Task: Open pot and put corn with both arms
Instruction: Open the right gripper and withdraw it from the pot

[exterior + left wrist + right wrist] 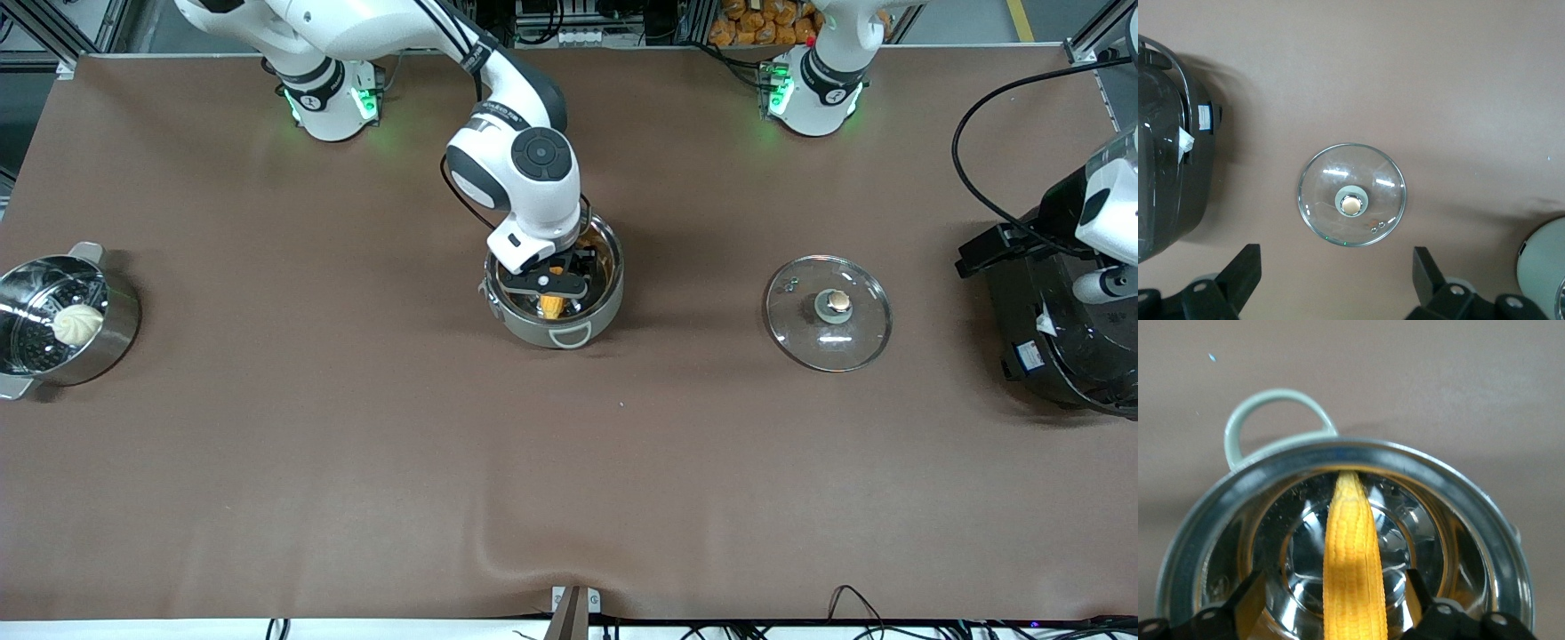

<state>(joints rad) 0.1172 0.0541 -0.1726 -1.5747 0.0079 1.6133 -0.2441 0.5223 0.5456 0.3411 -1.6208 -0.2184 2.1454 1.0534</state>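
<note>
The right tool (1331,603) hangs spread inside the pot (556,333), the corn (1353,553) lying between its fingers, untouched. The left tool (1338,280), spread, waits over the lid (1351,195).

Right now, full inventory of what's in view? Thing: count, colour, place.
pot: 1, shiny steel with grey loop handles, mid-table, lid off.
corn: 1, orange-yellow, inside the pot, tip leaning on the pot wall.
glass lid: 1, clear with a copper-coloured knob, flat on the table beside the pot, toward the left arm's end.
steamer basket: 1, steel, at the right arm's end.
bun: 1, white, in the steamer basket.
cooker: 1, black, at the left arm's end.
table: 1, brown cover.
right gripper: 1, black, in the pot's mouth, jaws open either side of the corn.
left gripper: 1, black, over the glass lid, jaws open, waiting.
</note>
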